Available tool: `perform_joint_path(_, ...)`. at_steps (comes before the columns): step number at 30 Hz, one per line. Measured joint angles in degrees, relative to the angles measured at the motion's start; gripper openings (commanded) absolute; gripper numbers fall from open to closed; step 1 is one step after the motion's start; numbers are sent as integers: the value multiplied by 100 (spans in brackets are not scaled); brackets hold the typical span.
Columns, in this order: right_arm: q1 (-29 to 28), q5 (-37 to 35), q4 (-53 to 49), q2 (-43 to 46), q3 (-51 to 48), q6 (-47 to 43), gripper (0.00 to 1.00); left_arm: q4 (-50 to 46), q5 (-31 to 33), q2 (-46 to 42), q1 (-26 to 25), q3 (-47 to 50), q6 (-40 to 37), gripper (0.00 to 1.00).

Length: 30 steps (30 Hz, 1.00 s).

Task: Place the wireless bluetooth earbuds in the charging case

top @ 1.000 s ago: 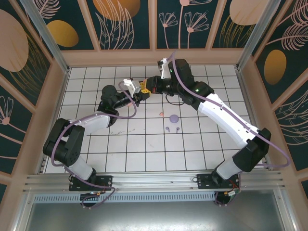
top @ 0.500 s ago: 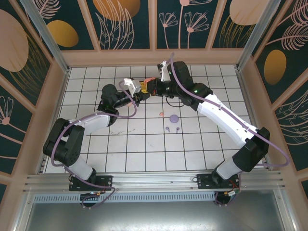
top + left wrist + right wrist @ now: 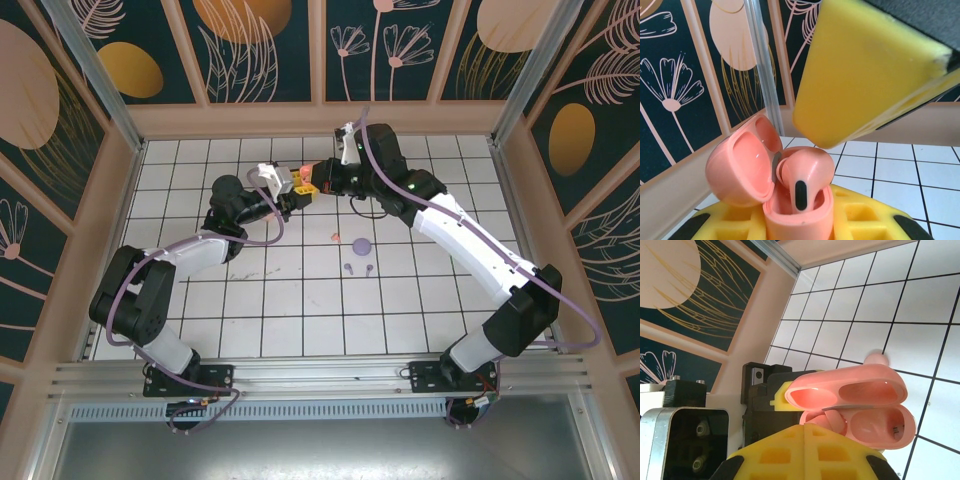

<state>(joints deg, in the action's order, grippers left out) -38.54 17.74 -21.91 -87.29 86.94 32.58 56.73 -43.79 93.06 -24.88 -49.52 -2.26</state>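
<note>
Watching remotely: L claw (image 3: pixel 295 190) is nearly closed, pinching the base of the coral case (image 3: pixel 797 212) btw its two yellow waffle pads (image 3: pixel 727 222). It holds the case up above the table (image 3: pixel 270 300), over the far middle of the grid. Case is open, lid (image 3: pixel 740 167) swung back on its hinge, to the left in the L wrist cam. R claw (image 3: pixel 805 436) has its fingers pressed flat together w/ nothing btw them, and its tip sits right at the case mouth by the coral bud (image 3: pixel 805 177). In the L wrist cam the R claw's yellow fingers (image 3: pixel 865 75) hang just above that bud's head; touching or a hair apart, I can't tell. Count in the case: 1 bud, sunk into one socket w/ its head above the rim. The other socket (image 3: pixel 880 426) is bare, w/ small metal contacts at the bottom. Count on the table, all nearer me & to the right of the claws: 1 small pink-red bud (image 3: pixel 335 236), 1 round purple disc (image 3: pixel 361 245) just beside it, and 2 purple buds (image 3: pixel 348 268) side by side a bit nearer, not touching. There's also a blurred pink blob on the tiles behind the case in the R wrist cam, can't say what it is
</note>
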Motion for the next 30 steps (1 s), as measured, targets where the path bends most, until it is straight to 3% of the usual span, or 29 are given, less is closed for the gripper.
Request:
perform_joint_path(21, 179, 146, 142, -348, 195, 61, 0, -125, -44, -9, 7, 0, 87, 0)
perform_joint_path(30, 350, -103, 153, 439, 153, 63, 0, 258, 376, -13, 7, 101, 129, 0)
